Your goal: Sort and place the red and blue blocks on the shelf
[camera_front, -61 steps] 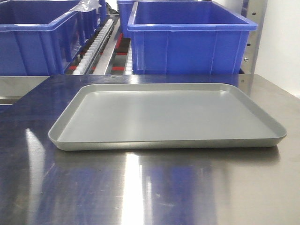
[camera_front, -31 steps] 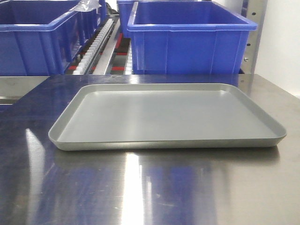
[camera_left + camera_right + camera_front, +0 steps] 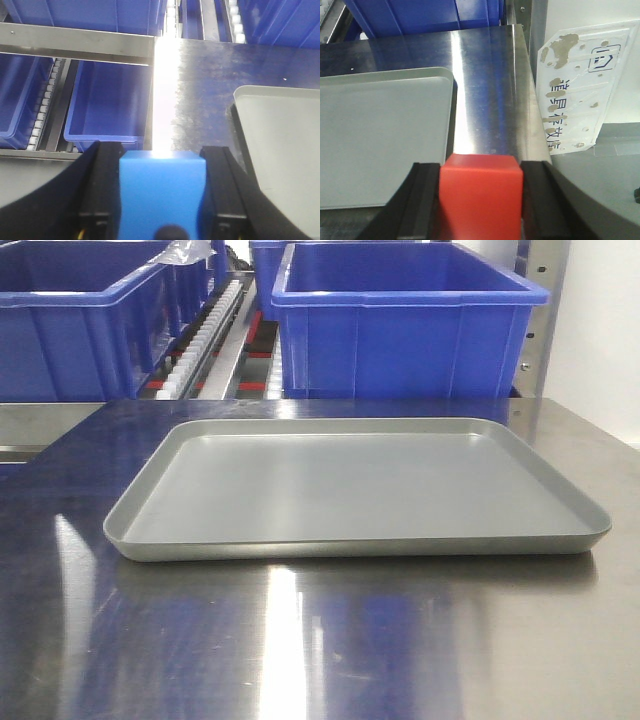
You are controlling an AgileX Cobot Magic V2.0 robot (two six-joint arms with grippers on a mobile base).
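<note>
Left wrist: left end effector clamps blue block; right wrist: right clamps red block.

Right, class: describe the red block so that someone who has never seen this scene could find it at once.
Start at the shiny steel tabletop and find the right-hand edge of the flat grey tray. Near that edge, the right gripper clamps the red block. It is the only red cube here; the blue block sits in the left gripper.
</note>
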